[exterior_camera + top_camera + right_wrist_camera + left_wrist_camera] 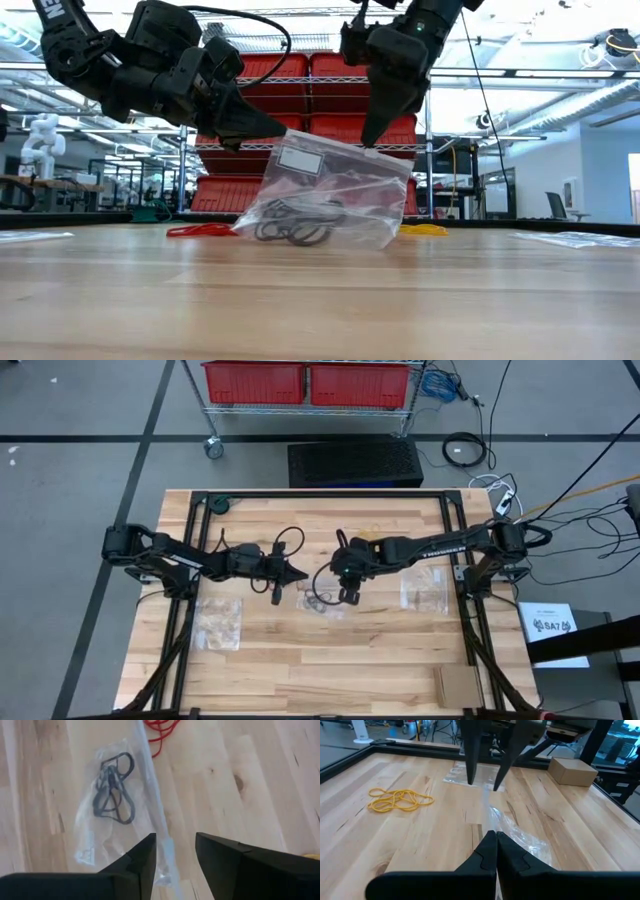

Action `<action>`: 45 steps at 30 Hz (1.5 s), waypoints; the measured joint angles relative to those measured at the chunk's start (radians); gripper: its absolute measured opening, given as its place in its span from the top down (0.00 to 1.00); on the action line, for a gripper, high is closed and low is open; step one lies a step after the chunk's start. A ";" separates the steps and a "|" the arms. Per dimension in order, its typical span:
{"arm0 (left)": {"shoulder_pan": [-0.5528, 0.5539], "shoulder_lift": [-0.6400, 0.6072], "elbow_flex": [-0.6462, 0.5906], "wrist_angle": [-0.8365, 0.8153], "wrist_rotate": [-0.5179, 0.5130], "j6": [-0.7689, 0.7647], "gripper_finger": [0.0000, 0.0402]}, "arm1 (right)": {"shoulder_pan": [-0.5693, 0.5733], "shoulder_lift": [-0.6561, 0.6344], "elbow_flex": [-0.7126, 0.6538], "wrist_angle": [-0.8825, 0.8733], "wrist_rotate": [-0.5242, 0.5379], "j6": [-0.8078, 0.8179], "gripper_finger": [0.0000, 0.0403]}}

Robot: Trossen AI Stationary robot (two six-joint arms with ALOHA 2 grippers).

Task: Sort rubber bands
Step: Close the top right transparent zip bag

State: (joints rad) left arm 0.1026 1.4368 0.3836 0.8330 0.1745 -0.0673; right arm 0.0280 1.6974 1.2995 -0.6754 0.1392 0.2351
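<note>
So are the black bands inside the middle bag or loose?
Inside. The black bands show through the clear middle bag, whose edge the left hand pinches shut.

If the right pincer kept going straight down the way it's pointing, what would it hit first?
Probably the clear bag's upper edge: the open right pincer straddles it, above the black rubber bands inside. Depth is uncertain.

A wooden table stood on a grey floor. On it lay three clear plastic bags: one at the left side, one at the right side, and one in the middle, partly lifted. A small cardboard box sat near the front right corner. Behind the table were red bins on a wire rack, and a black crate on the floor.
</note>
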 joint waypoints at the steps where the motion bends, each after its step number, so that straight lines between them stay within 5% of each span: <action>1: 0.000 0.000 0.000 0.000 0.000 0.000 1.00 | 0.000 0.003 0.000 0.001 -0.001 -0.006 0.68; 10: 0.000 0.000 0.000 0.000 0.000 0.002 1.00 | 0.000 0.046 0.000 -0.004 -0.008 -0.027 0.72; 21: 0.000 0.000 0.000 -0.003 0.000 0.001 1.00 | 0.008 0.050 0.000 -0.021 -0.008 -0.040 0.98; 45: 0.000 0.000 0.000 -0.005 0.000 0.001 1.00 | 0.020 0.050 0.001 -0.131 -0.008 -0.008 0.96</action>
State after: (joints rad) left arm 0.1024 1.4368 0.3836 0.8284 0.1749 -0.0666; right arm 0.0479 1.7470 1.3006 -0.8061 0.1310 0.2276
